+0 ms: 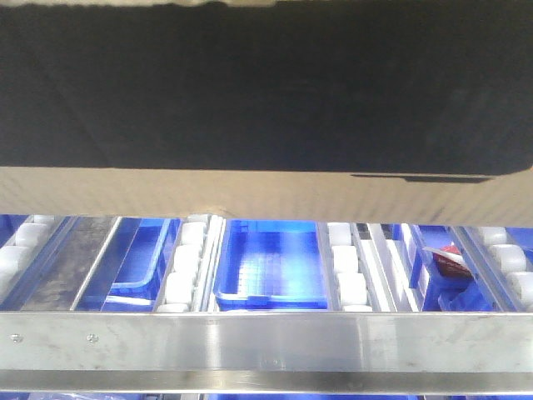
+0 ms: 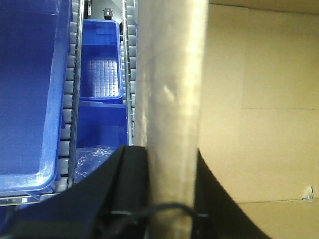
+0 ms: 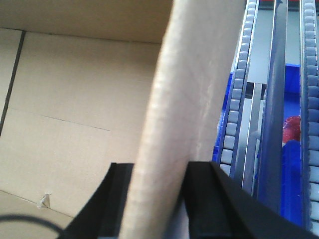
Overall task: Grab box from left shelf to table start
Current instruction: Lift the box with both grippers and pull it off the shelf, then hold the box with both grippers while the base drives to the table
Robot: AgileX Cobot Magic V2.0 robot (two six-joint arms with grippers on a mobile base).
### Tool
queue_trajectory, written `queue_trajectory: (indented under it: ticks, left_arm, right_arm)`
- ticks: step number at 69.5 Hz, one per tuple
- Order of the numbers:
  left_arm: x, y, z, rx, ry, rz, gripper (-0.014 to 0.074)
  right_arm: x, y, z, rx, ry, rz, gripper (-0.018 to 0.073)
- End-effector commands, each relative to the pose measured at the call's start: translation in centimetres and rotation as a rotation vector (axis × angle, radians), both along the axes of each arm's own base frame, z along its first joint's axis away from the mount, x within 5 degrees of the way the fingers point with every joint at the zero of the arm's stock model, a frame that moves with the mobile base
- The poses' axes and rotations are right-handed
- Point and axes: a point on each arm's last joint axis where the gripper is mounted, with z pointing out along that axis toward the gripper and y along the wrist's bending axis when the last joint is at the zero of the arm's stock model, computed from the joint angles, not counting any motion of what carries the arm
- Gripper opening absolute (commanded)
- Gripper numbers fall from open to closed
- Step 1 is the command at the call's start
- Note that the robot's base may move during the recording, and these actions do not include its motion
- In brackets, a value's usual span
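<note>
The cardboard box (image 1: 266,83) with the big black print filled the top of the front view, close to the camera. Its bottom edge sat over the white rollers (image 1: 185,267) of the left shelf (image 1: 125,250). I could not tell if it touched them.

The left hand (image 2: 169,199) was pinching one side wall of the box, with one black finger (image 2: 127,189) outside and the other inside. The right hand (image 3: 158,199) was pinching the other side wall the same way, with the wall squeezed between its two fingers.

So the grabbing part looked done. The box was not yet on the counter, and no view showed the counter. I think the box had yet to come off the shelf, be carried over, and be set down.

The silver rail (image 1: 266,342) ran across the front of the shelf, just under the box. The bottom of the box would need to go over that rail and not bump it. A blue bin (image 1: 271,262) and a red packet (image 1: 450,260) lay lower down in the shelf, under the box. Roller tracks ran close beside the outer fingers, so there was little room to the sides. The way up and back toward the robot looked more open
</note>
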Motion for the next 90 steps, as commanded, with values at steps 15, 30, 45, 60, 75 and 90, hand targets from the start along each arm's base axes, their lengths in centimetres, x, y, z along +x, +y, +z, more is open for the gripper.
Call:
queue_trajectory:
  ticks: [15,30,45,60,75,90]
  left_arm:
    - [-0.60,0.15,0.75,-0.031,0.019,-0.004,-0.0093]
    - [-0.35,0.01,0.32,-0.022,0.035,-0.003,-0.0093]
    - [-0.35,0.01,0.32,-0.022,0.035,-0.003,-0.0093]
    - [-0.35,0.01,0.32,-0.022,0.035,-0.003,-0.0093]
    - [-0.35,0.01,0.32,-0.022,0.035,-0.003,-0.0093]
    - [-0.35,0.01,0.32,-0.022,0.035,-0.003,-0.0093]
  right_arm:
    - [0.42,-0.15,1.73,0.014,-0.132,-0.025,0.0059]
    - [0.42,-0.15,1.73,0.014,-0.132,-0.025,0.0059]
    - [0.42,-0.15,1.73,0.014,-0.132,-0.025,0.0059]
    - [0.42,-0.15,1.73,0.014,-0.132,-0.025,0.0059]
    - [0.42,-0.15,1.73,0.014,-0.132,-0.025,0.0059]
    - [0.42,-0.15,1.73,0.014,-0.132,-0.025,0.0059]
